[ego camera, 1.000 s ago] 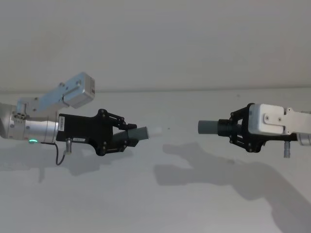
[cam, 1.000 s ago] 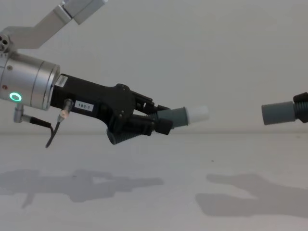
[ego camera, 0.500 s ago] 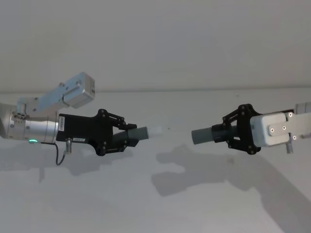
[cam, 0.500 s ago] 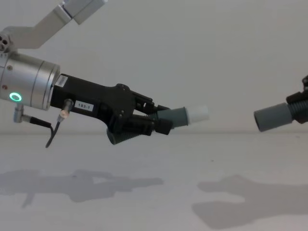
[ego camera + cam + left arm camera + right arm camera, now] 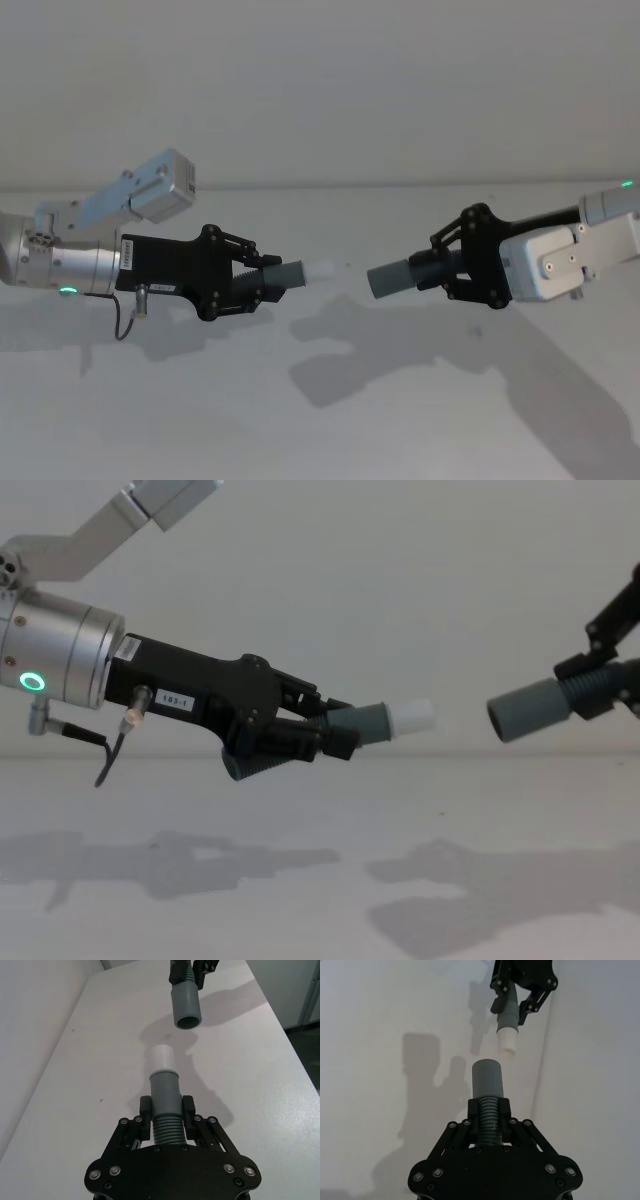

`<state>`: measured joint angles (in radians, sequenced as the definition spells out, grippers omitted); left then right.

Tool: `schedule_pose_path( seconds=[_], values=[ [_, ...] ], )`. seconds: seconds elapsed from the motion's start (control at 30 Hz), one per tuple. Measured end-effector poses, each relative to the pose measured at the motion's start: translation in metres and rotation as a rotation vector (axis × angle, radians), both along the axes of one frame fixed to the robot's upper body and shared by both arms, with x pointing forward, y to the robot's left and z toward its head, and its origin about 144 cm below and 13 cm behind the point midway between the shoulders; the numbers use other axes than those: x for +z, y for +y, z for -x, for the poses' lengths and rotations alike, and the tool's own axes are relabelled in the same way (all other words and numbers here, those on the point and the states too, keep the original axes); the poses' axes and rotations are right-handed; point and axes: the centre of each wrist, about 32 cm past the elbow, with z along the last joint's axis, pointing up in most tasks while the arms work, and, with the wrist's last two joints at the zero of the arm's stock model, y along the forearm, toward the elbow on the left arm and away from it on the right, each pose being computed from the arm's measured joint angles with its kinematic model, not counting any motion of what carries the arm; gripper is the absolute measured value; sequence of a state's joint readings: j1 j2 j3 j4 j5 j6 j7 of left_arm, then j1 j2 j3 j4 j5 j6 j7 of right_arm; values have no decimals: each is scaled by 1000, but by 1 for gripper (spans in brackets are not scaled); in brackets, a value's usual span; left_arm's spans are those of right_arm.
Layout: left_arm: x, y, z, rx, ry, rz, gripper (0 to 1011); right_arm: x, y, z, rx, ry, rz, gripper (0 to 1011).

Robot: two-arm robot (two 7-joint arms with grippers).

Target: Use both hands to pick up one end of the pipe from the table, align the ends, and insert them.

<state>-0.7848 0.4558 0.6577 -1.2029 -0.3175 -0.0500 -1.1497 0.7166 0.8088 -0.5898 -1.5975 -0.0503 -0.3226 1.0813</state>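
Both pipe pieces hang above the white table (image 5: 200,420). My left gripper (image 5: 266,284) is shut on the smooth collar of the white-tipped grey piece (image 5: 291,273), with its white tip (image 5: 322,269) pointing right. My right gripper (image 5: 452,272) is shut on the ribbed part of the other grey piece (image 5: 392,278), with its open mouth facing left. A small gap separates the two ends. In the left wrist view the round mouth (image 5: 187,1022) lies just beyond the white tip (image 5: 162,1057), slightly off to one side. In the chest view the tip (image 5: 412,716) and the mouth (image 5: 503,720) sit at nearly the same height.
A pale wall rises behind the table's far edge (image 5: 330,186). The arms' shadows fall on the table below both grippers. A silver camera bracket (image 5: 150,190) stands above the left wrist.
My right gripper has moved left with its grey piece, tilting slightly, so the gap to the white tip has narrowed. The left gripper has stayed still.
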Motion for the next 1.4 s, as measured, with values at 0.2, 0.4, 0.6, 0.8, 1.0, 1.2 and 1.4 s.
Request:
schedule_pose_path(
  seconds=[0.2,0.4,0.6,0.8,1.0,1.2,1.4],
  values=[
    [0,0,0,0,0,0,336,2,6,-4,12,-5,-12,215],
    [0,0,0,0,0,0,336,3,10,-8,16,-5,-22,214],
    [0,0,0,0,0,0,336,2,14,-12,18,-2,-28,215],
    [0,0,0,0,0,0,336,0,17,-15,16,6,-33,215],
    [0,0,0,0,0,0,336,-2,19,-17,15,11,-37,214],
    [0,0,0,0,0,0,336,-3,22,-21,14,16,-41,214],
    [0,0,0,0,0,0,336,-5,24,-25,13,21,-44,215]
  ],
)
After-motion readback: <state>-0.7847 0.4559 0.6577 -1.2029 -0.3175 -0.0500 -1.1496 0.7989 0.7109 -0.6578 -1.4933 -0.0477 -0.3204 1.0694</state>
